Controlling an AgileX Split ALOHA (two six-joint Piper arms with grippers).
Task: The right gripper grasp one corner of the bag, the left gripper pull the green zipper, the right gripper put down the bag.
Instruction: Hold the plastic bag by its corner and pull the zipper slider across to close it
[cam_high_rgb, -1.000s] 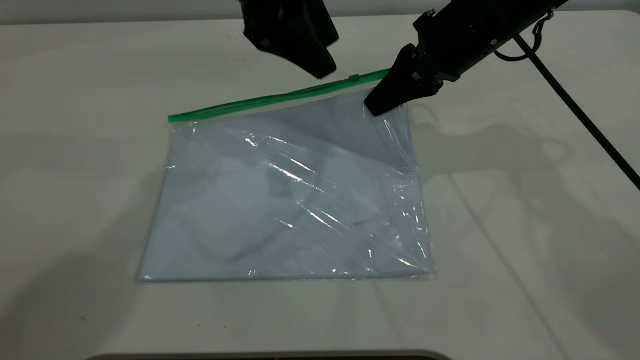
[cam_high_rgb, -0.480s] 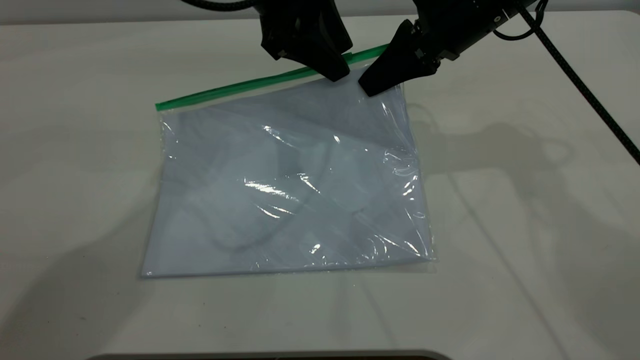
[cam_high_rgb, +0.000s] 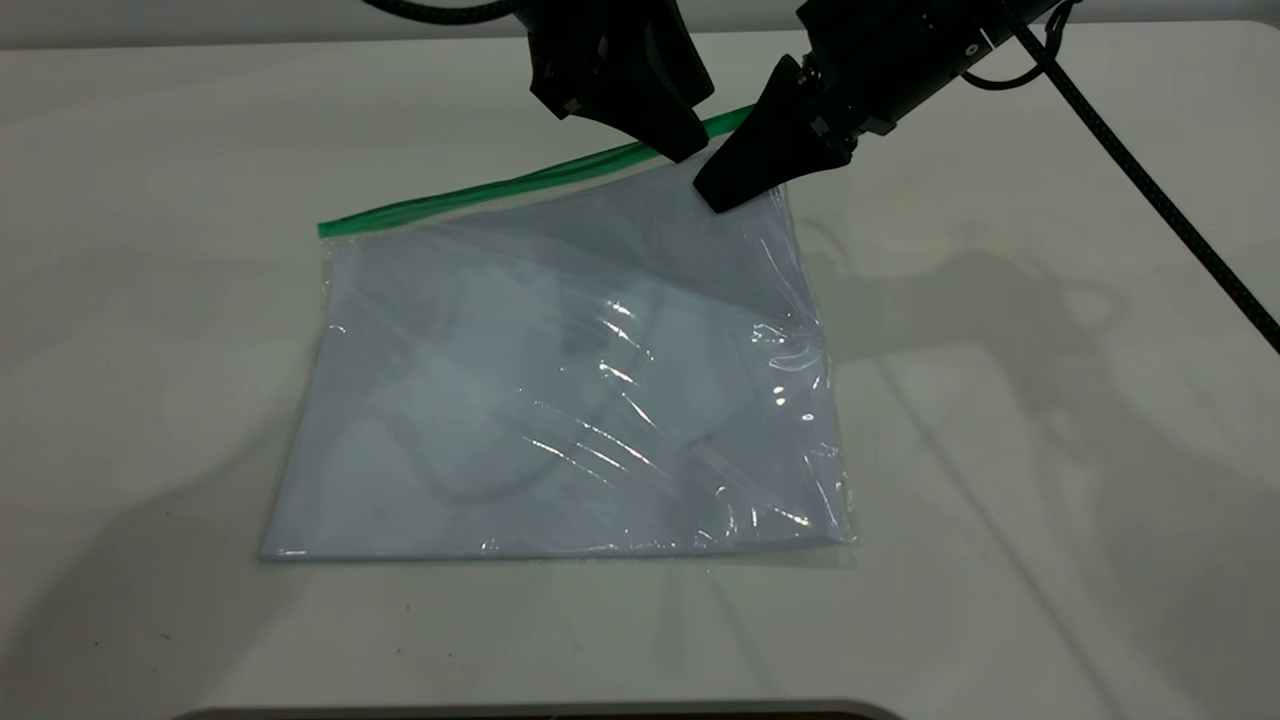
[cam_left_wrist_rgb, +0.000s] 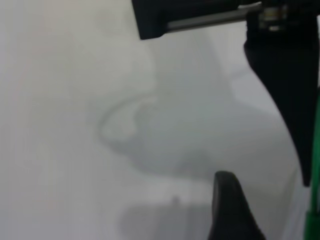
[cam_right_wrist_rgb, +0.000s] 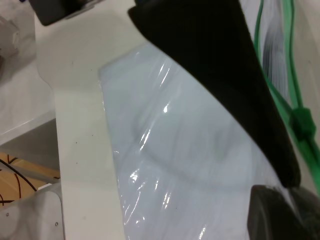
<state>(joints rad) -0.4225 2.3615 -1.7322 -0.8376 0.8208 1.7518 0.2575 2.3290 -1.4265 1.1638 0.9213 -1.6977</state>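
left claw (cam_high_rgb: 680, 140) hides the green zipper (cam_high_rgb: 480, 192) slider; grip unclear.

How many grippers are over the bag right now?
2. The left gripper is at the green zipper; beside it, the right gripper grips the bag at its far right corner.

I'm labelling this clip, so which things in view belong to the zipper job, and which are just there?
Belonging to the job:
- bag, its far right corner lifted
- green zipper along the bag's far edge
- right pincer, shut on that corner
- left pincer, at the zipper close beside it

Just there:
- white table
- black cable trailing from the right arm
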